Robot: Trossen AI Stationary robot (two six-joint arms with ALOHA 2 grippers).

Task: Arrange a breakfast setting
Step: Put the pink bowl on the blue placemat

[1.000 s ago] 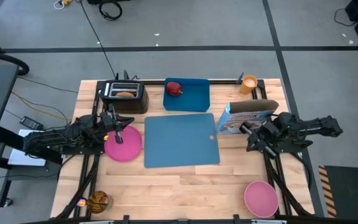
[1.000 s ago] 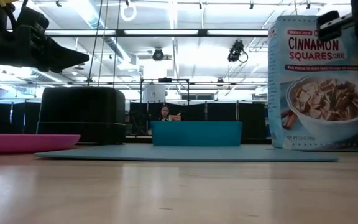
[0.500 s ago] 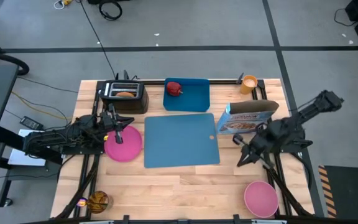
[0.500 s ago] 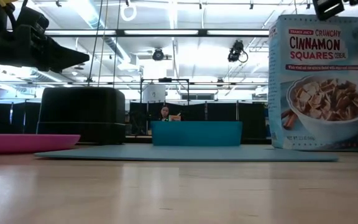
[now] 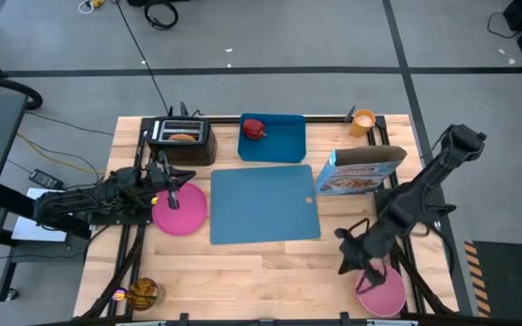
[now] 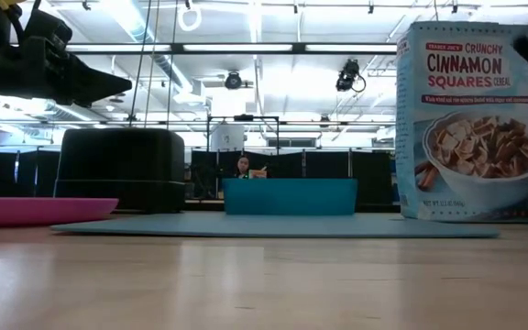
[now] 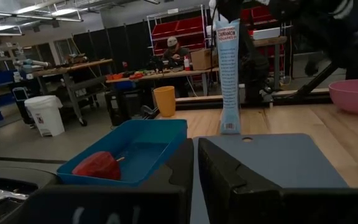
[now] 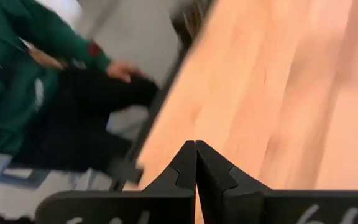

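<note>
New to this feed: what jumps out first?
The big blue mat lies bare mid-table, with the upright cereal box at its right edge. The right gripper, fingers shut, reaches toward the pink bowl at the near right corner. The left gripper, also shut, hovers over the pink plate left of the mat.

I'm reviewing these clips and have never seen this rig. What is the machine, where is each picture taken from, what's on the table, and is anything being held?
Two dark robot arms work at a wooden table. One picture looks straight down, one looks level across the tabletop, and two come from cameras on the wrists. The left gripper rests over the pink plate, fingers shut, empty. The right gripper is near the pink bowl, fingers shut, holding nothing. Also there: a blue mat, a blue tray with a red apple, a toaster, a cereal box and an orange cup.
</note>
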